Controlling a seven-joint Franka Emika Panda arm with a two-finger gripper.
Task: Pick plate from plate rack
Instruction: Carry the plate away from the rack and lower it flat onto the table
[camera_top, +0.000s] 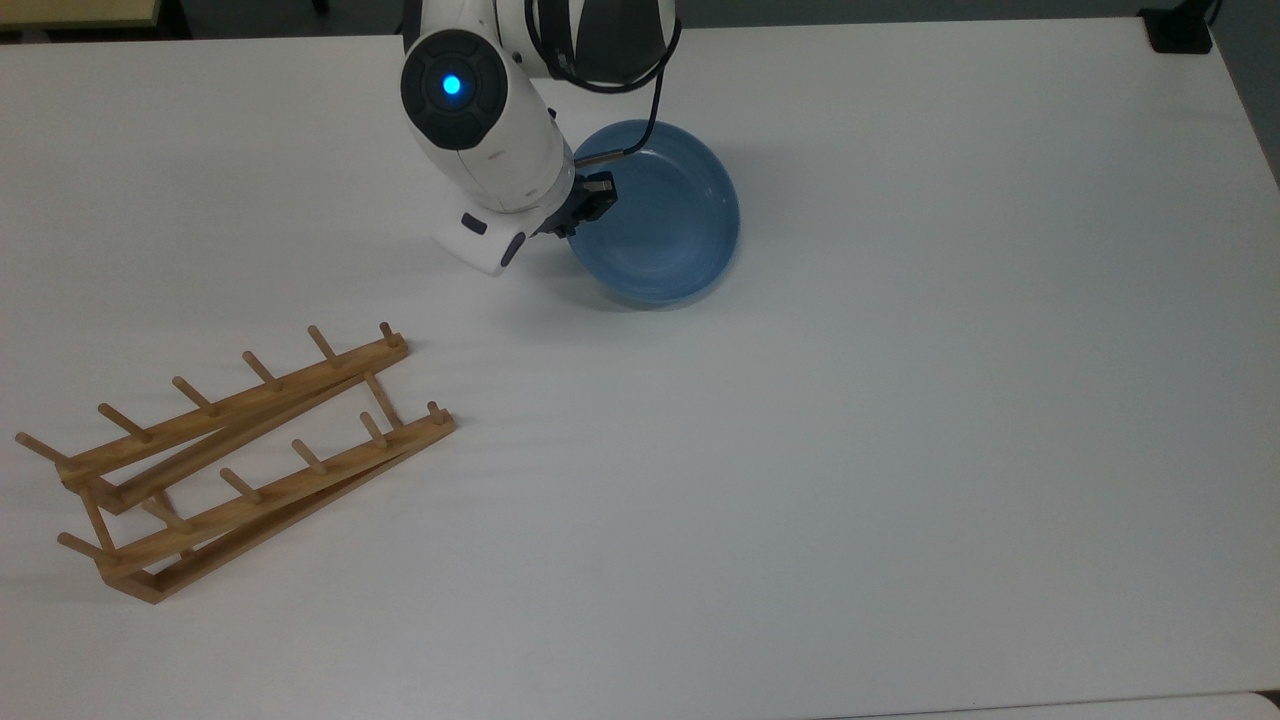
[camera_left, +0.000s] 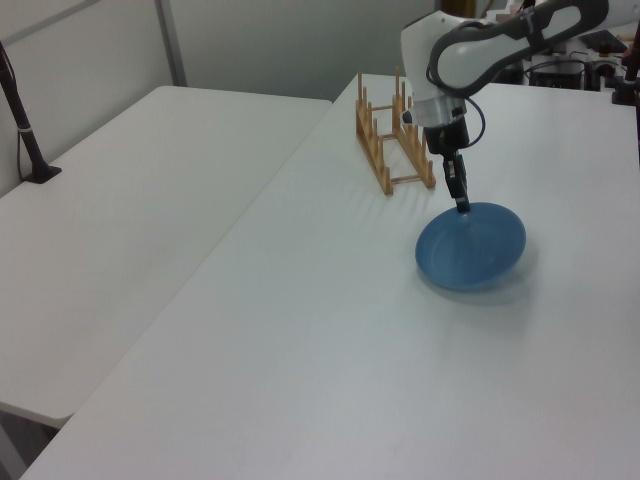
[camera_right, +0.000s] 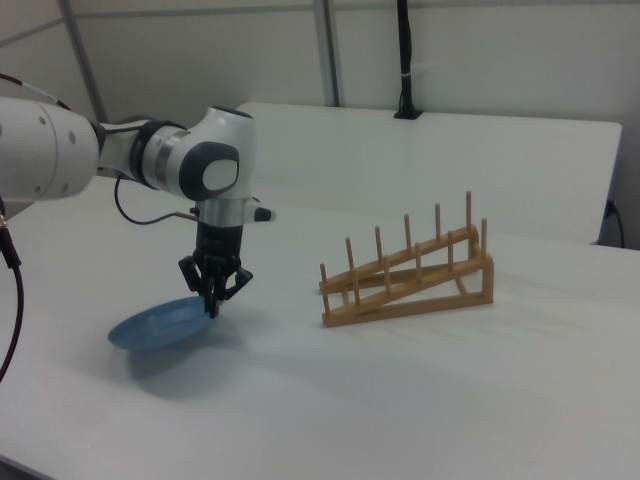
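Observation:
The light-blue plate (camera_top: 662, 218) hangs low over the white table, slightly tilted, with a shadow right under it; I cannot tell whether it touches. My gripper (camera_top: 585, 210) is shut on the plate's rim at the top view's left side. In the left view the gripper (camera_left: 461, 204) pinches the far edge of the plate (camera_left: 472, 248). The right view has the gripper (camera_right: 213, 306) pointing down onto the plate (camera_right: 158, 326). The wooden plate rack (camera_top: 240, 455) stands with nothing in it at the top view's lower left, well apart from the plate, also in the left view (camera_left: 393, 140) and the right view (camera_right: 410, 280).
A black clamp (camera_top: 1180, 30) sits at the table's far corner in the top view's upper right. A second white table (camera_left: 130, 210) with a black pole (camera_left: 22, 120) adjoins in the left view's left. A black cable (camera_top: 652, 95) loops off the arm.

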